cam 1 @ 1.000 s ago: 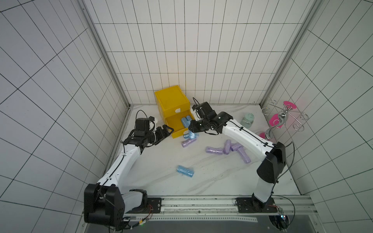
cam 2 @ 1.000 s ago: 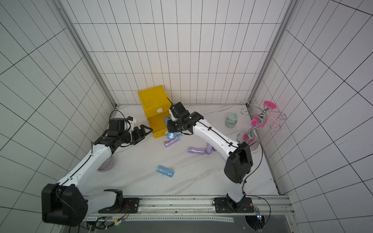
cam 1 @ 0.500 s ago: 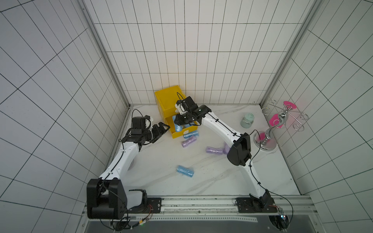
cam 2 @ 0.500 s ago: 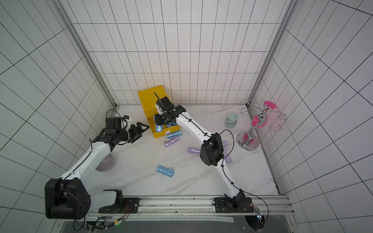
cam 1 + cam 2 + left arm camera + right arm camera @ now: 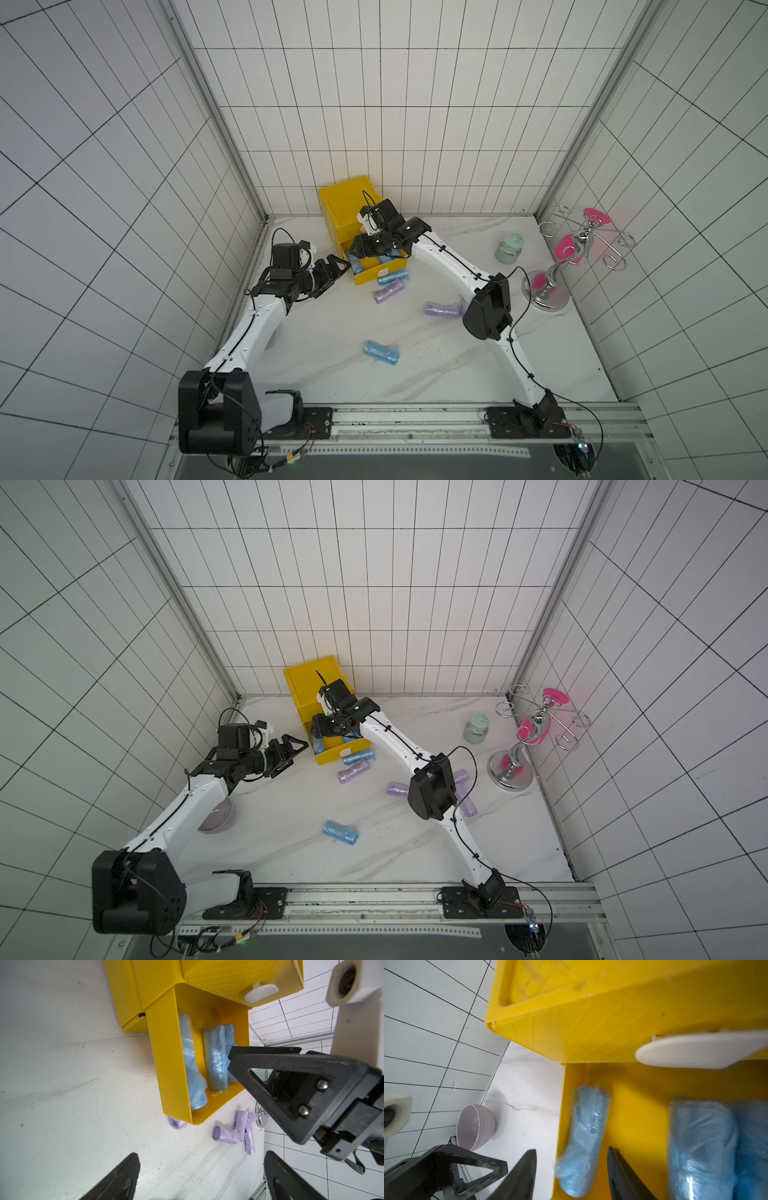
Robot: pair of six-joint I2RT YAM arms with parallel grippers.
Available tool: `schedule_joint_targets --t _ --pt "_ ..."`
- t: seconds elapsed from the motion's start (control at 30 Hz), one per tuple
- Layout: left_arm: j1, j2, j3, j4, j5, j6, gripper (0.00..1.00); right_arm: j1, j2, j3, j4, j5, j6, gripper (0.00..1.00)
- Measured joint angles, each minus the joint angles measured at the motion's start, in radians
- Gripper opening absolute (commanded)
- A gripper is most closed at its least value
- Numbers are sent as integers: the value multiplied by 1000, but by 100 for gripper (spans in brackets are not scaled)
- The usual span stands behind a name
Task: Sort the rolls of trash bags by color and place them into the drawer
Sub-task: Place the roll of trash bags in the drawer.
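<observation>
Over white marble [image 5: 525, 1088], your right gripper [image 5: 571, 1148] hangs with jaws parted astride a blue roll [image 5: 588, 1109] lying lengthwise along the side wall of the yellow drawer [image 5: 637, 1105], so you can lift straight off, while your left gripper [image 5: 202, 1153] hovers wide open just beside it.

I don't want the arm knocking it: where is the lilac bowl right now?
In a top view the lilac bowl sits on the left side by the left wall, partly hidden under the left arm, apart from the yellow drawer.
</observation>
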Motion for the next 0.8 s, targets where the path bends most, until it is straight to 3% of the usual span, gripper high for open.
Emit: schedule_joint_targets --t 0.17,0.3,0.6,0.8 --pt "0 -25 -7 0 2 0 92 0 -19 -7 -1 0 0 57" --pt "0 -46 -34 -2 2 0 92 6 -114 -87 1 1 -11 57" --pt "-4 -113 -161 -2 3 -21 92 63 -435 -444 31 28 -72 54" --pt "-5 -124 -267 5 3 -51 91 140 -511 -706 57 69 -108 61"
